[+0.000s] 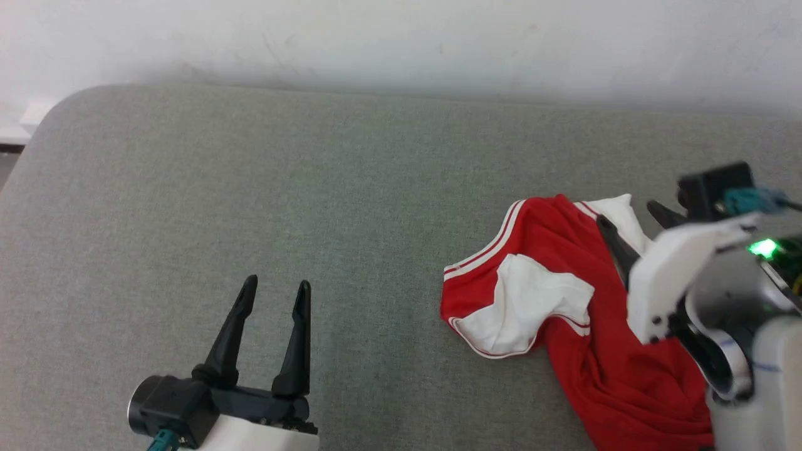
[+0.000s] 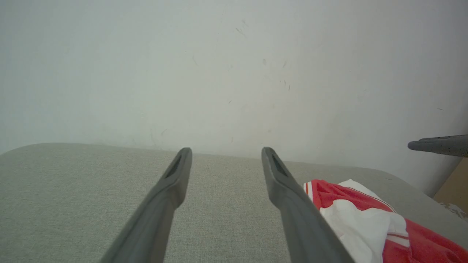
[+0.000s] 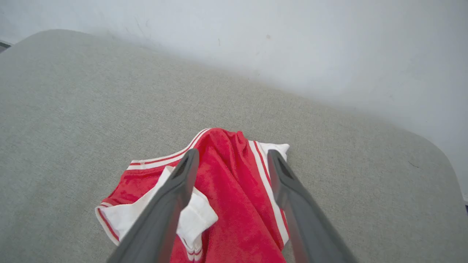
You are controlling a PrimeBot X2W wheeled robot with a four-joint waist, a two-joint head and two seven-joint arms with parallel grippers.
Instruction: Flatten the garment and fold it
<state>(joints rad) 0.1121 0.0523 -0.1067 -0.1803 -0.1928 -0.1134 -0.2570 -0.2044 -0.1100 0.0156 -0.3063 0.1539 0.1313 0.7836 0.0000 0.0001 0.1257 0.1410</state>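
fingers point(image 1: 299, 332) of the left gripper point(image 1: 277, 282) stand wide and empty in the head view, and the garment point(image 1: 564, 300) lies bunched at the right of the grey cushion point(image 1: 313, 188) under the right gripper point(image 1: 626, 212), which is also spread and holds nothing. in the left wrist view the garment point(image 2: 365, 219) lies just right of them. judging from the right wrist view, it is better to pinch the striped edge point(image 3: 161, 159) and draw it outward than to grab the bunch.

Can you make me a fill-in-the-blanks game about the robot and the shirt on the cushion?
1. The shirt is mostly ____ with white sleeves.
2. The cushion under it is ____ in colour.
3. The left tool has its two fingers ____ and holds nothing.
4. The right tool hangs just over the ____.

Missing words: red; grey; open; shirt.
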